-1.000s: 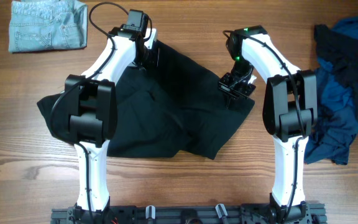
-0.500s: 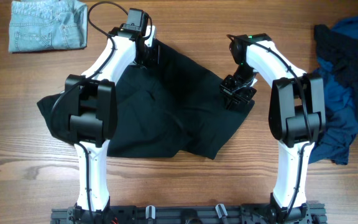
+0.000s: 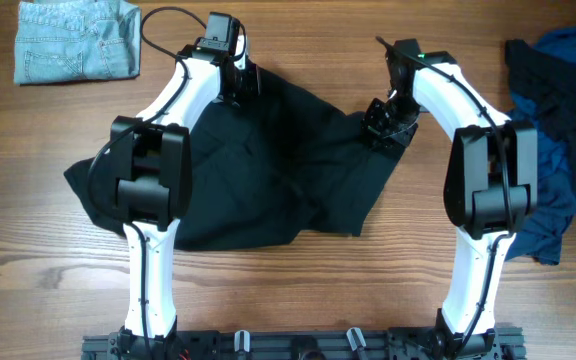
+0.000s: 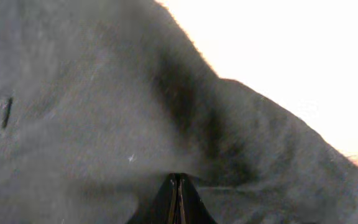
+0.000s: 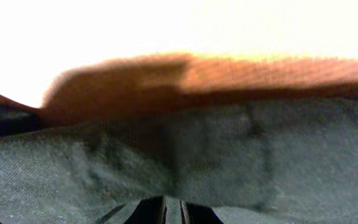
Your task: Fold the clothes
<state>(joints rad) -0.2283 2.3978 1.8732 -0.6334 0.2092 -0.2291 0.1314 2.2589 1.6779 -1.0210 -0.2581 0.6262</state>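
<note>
The shorts (image 3: 268, 170) lie mid-table (image 3: 298, 300). The left gripper (image 3: 242, 83) and right gripper (image 3: 384, 125) each clamp the far edge. The right gripper has moved farther back, pulling its corner along.

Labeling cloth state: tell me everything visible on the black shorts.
The shorts are black, matte fabric, spread crumpled on the wooden table, creased, with folds overlapping at the lower middle. The left hand pinches their top-left edge and the right hand their top-right edge, both shut on the cloth.
</note>
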